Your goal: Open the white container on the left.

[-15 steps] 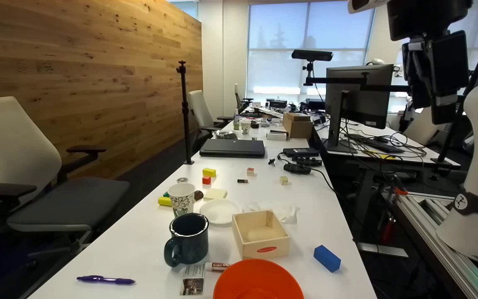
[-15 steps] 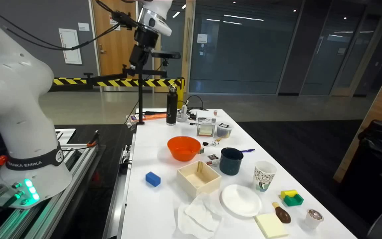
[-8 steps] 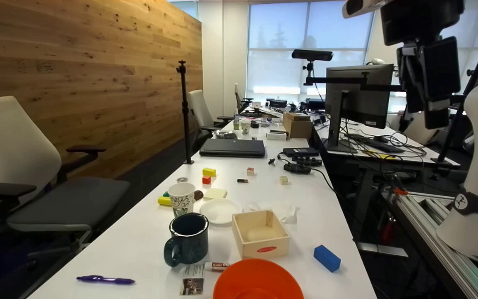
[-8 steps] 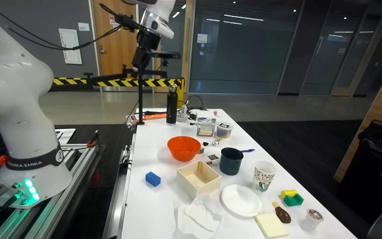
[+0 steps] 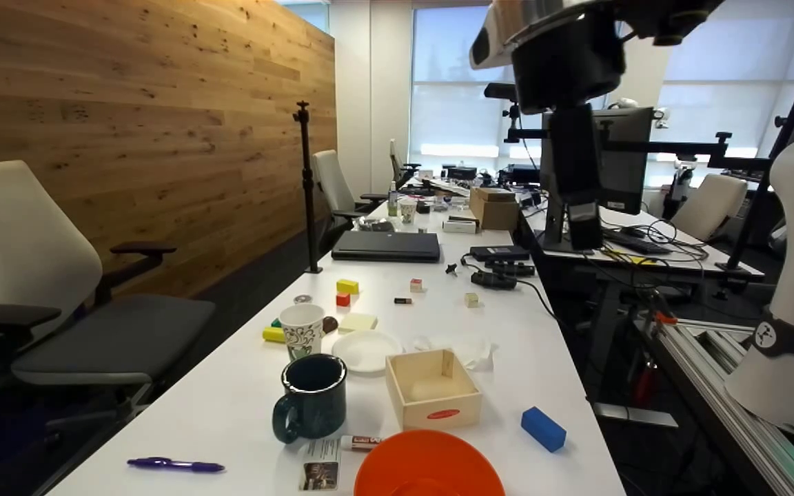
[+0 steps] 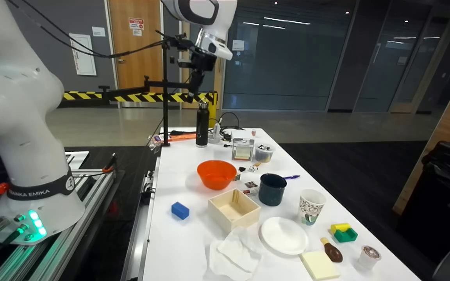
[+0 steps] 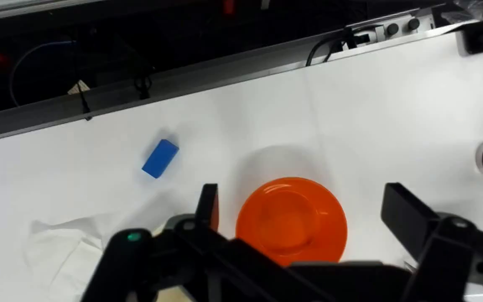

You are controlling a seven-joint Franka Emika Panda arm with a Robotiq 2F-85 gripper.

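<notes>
A small round translucent tub (image 6: 264, 153) with a pale lid and a dark label stands at the far part of the table in an exterior view. It is the closest match to a white container. It does not show in the wrist view. My gripper (image 7: 300, 201) is open and empty, high above the table. Its fingers frame the orange bowl (image 7: 292, 220) from above without touching it. The gripper hangs in the air in both exterior views, at the right (image 5: 584, 231) and above the black bottle (image 6: 191, 95).
A clear box (image 6: 243, 150) stands beside the tub. A tall black bottle (image 6: 202, 125) and a black camera post (image 6: 165, 117) stand near it. A wooden box (image 6: 234, 210), a dark mug (image 6: 272, 190), a paper cup (image 6: 311, 207), a plate (image 6: 284, 235) and a blue block (image 6: 180, 210) lie nearer.
The arm has swung toward the table and my gripper is lower, leftward in an exterior view and rightward in the opposite one. The objects on the table have not moved.
</notes>
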